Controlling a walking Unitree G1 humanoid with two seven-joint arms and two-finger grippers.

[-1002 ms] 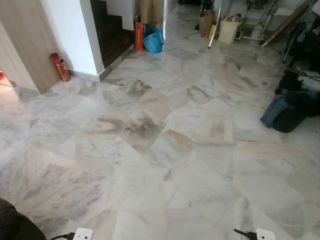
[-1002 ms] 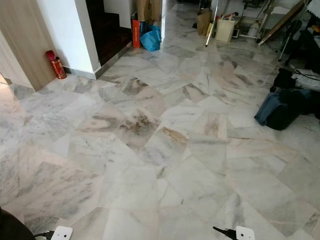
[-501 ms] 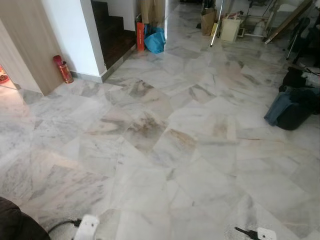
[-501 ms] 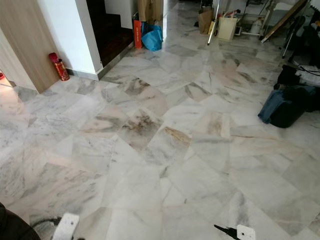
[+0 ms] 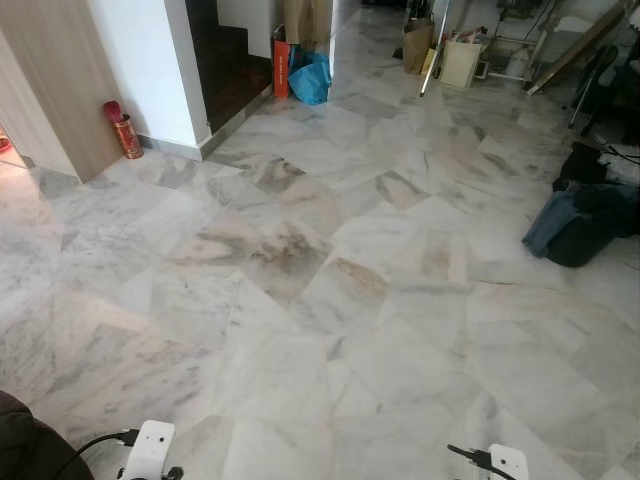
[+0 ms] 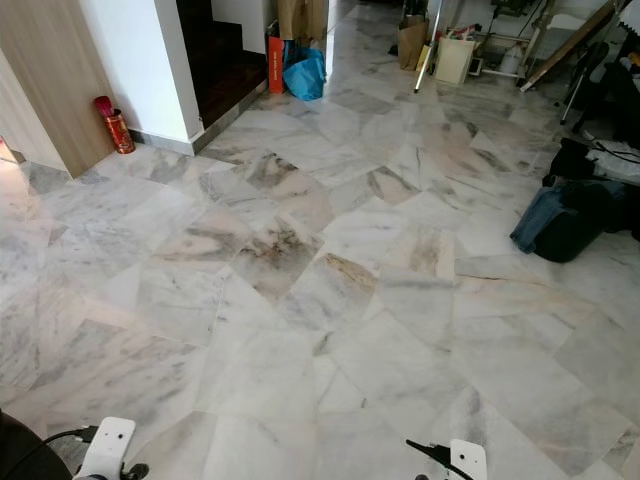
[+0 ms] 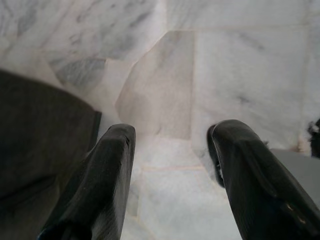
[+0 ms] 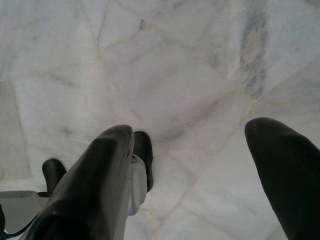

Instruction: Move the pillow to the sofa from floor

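Walking over marble floor (image 5: 330, 300), both arms low, left gripper (image 7: 170, 150) and right gripper (image 8: 192, 150) fingers spread wide, empty, pillow direction untellable.

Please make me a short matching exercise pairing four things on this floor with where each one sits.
Things:
1. red can
2. blue bag
3. dark bundle
4. left claw

Places:
A. far right of the marble floor
B. by the wooden panel, far left
C. beside the orange box at the stair foot
D. open above the floor, next to a dark shape

Pairs: 1-B, 2-C, 3-A, 4-D
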